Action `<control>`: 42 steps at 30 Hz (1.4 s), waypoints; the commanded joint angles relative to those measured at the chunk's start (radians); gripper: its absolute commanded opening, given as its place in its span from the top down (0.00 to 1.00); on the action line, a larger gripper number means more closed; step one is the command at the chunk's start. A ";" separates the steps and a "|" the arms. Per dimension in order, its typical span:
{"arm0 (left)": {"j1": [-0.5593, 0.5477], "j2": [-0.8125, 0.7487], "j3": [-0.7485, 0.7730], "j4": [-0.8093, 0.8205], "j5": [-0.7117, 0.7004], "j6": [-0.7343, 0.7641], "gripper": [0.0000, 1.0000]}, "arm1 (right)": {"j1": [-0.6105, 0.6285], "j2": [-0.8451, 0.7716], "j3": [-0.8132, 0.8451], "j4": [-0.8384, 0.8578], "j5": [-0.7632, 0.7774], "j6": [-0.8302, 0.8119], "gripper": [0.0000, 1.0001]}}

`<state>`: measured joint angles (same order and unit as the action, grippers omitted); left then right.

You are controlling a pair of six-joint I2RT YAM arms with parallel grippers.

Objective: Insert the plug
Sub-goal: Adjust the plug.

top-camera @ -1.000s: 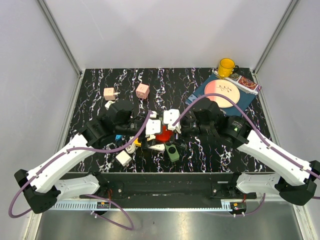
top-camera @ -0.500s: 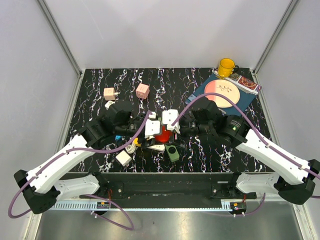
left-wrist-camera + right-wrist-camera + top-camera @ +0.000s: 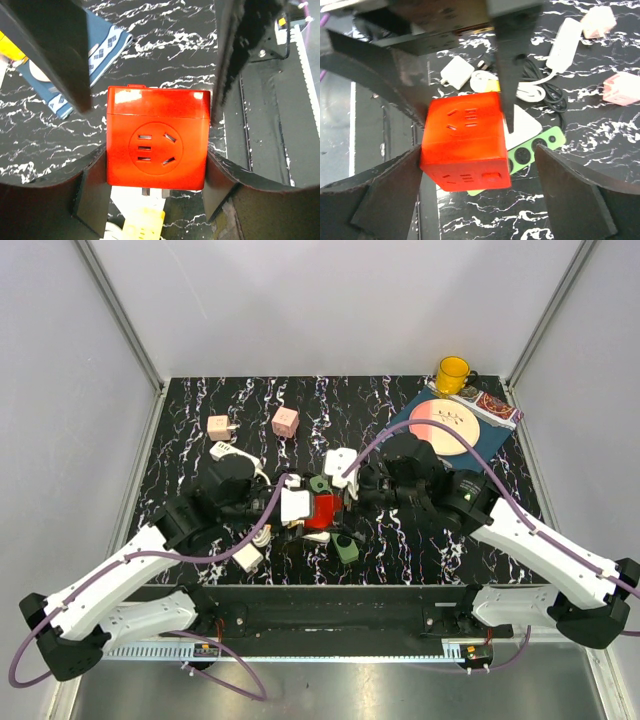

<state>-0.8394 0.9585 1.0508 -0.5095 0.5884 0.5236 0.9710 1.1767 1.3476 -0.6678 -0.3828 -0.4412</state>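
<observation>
Red glossy cube socket [image 3: 156, 145], slotted faces, clamped in the left gripper [image 3: 156, 165] midway between the veined black table's [image 3: 250, 400] side edges; right gripper [image 3: 477, 150] gapes wide.

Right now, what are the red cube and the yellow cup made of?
The red cube looks like smooth, hard plastic: even colour, moulded socket holes and a soft shine. The yellow cup may be glazed ceramic, since it looks glossy, but it is too small to be sure.

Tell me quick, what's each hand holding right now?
Left hand: closed on the red cube.
Right hand: open, fingers on either side of the same cube, not gripping it.
</observation>
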 commanded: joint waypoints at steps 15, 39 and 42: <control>-0.036 -0.139 -0.310 0.506 -0.463 -0.252 0.99 | -0.006 -0.046 -0.045 0.119 0.409 0.880 0.00; -0.102 -0.096 -0.380 0.752 -0.461 -0.323 0.99 | -0.224 0.107 -0.097 0.220 0.004 1.023 0.04; -0.109 -0.086 -0.380 0.758 -0.466 -0.330 0.98 | -0.235 0.110 -0.097 0.221 -0.024 1.020 0.14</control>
<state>-0.9371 0.8658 0.6647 0.1158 0.1421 0.2089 0.7528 1.2884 1.2503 -0.4931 -0.3374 0.5812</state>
